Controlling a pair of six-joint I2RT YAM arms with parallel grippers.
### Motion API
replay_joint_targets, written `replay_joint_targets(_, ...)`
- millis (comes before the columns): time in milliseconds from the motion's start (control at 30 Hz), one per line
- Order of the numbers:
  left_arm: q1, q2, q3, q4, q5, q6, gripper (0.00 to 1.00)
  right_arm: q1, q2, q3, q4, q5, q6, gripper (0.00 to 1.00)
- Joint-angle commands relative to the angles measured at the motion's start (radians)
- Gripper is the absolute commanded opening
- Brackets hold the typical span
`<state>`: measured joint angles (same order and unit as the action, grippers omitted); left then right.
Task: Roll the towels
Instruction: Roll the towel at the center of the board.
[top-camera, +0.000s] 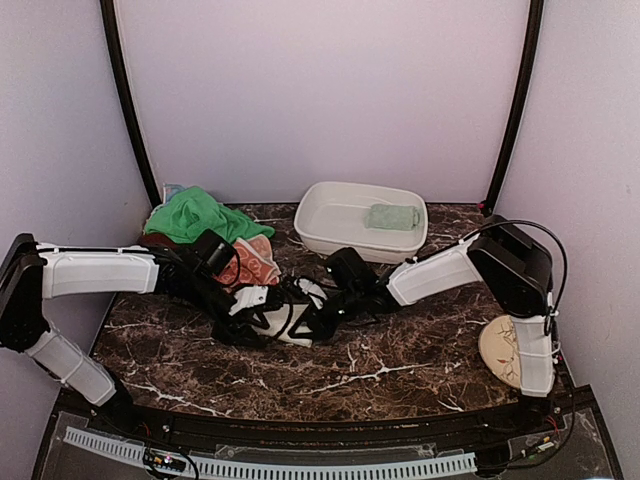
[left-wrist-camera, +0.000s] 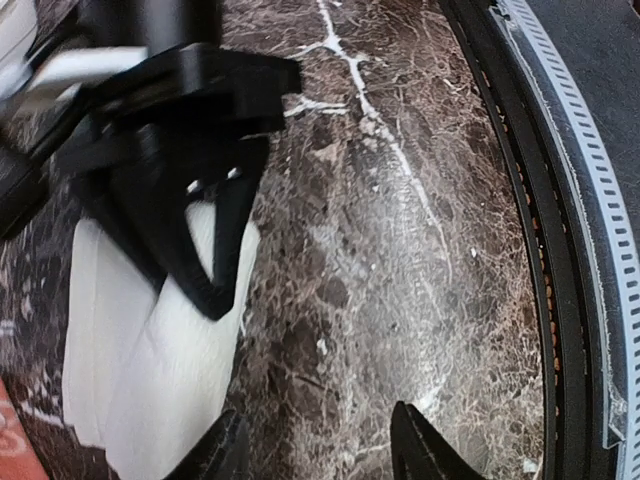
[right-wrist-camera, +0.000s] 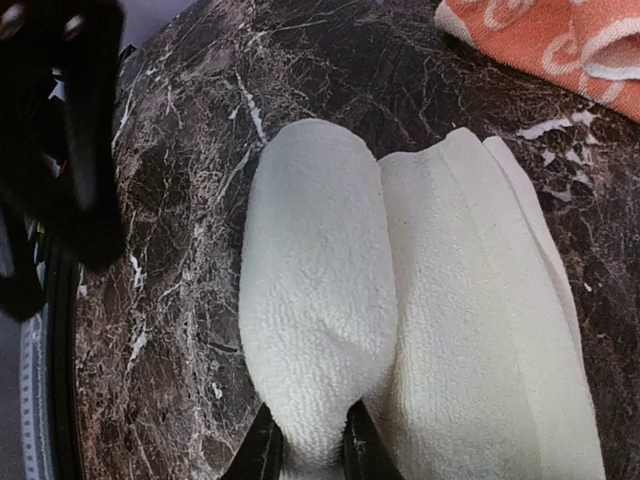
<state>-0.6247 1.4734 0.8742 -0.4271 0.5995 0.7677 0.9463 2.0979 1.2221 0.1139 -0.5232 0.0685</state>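
Our right gripper (right-wrist-camera: 310, 442) pinches the rolled end of the cream towel (right-wrist-camera: 320, 300) on the worktop (right-wrist-camera: 180, 200). Our left gripper (left-wrist-camera: 320, 450) hangs wide beside it. We think it is soft and light, so grip the roll.

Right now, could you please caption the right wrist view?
Right gripper pinches the rolled end of the cream-white towel on the marble table.

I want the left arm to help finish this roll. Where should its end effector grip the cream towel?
I'd grip the cream towel at the free rounded end of its roll, opposite where the right end effector pinches it. Come in along the roll's axis: that end bulges; the tail lies flat on the table.
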Motion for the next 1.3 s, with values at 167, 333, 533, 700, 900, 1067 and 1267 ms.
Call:
replay_joint_targets(167, -0.075, 0.089, 0.064, 0.148, -0.189, 0.036, 0.52, -0.062, 0.169, 0.055, -0.373, -0.195, 0.181, 0.00)
replay_joint_targets(333, -0.075, 0.185, 0.102, 0.163, -0.219, -0.024, 0.45, -0.069, 0.139, 0.001, -0.282, -0.263, 0.282, 0.00)
replay_joint_targets(533, -0.075, 0.260, 0.125, 0.139, -0.207, -0.102, 0.32, -0.069, 0.058, -0.154, -0.050, -0.319, 0.425, 0.06)
replay_joint_targets(700, -0.077, 0.318, 0.156, 0.082, -0.124, -0.184, 0.09, -0.067, -0.020, -0.279, 0.095, -0.262, 0.495, 0.22)
replay_joint_targets(900, -0.075, 0.417, 0.223, -0.024, -0.104, -0.214, 0.04, -0.067, -0.224, -0.388, 0.135, 0.078, 0.411, 0.57)
replay_joint_targets(1067, -0.069, 0.461, 0.267, -0.068, -0.078, -0.231, 0.04, -0.048, -0.458, -0.509, 0.175, 0.400, 0.303, 1.00)
replay_joint_targets(1267, -0.050, 0.504, 0.302, -0.112, -0.046, -0.232, 0.04, 0.017, -0.723, -0.606, 0.122, 1.299, 0.334, 1.00)
